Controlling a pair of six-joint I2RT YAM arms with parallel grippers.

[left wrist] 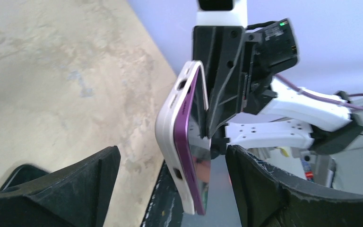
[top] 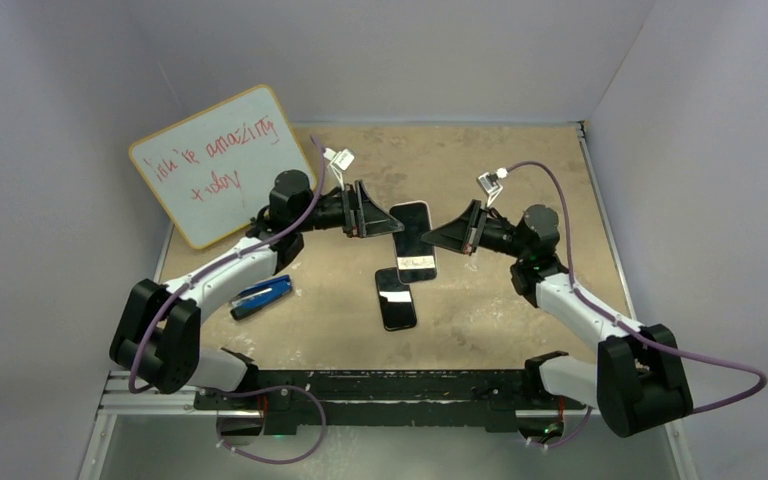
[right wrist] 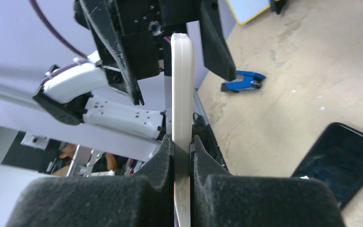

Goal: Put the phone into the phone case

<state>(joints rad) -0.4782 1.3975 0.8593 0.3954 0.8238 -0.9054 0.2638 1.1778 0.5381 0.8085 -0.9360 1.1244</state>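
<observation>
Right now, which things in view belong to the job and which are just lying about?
Job:
white phone case
purple phone showing inside it
right end effector, shut on the case's edge
left end effector, open, one finger on either side of the case

Lying about:
black phone, flat
blue stapler-like item
whiteboard

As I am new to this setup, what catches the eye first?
Above the table, the right pincer clamps a white case with a purple phone partly in it, and the open left pincer flanks it. A black phone lies nearer the bases, and a whiteboard with red writing stands at the rear left.
</observation>
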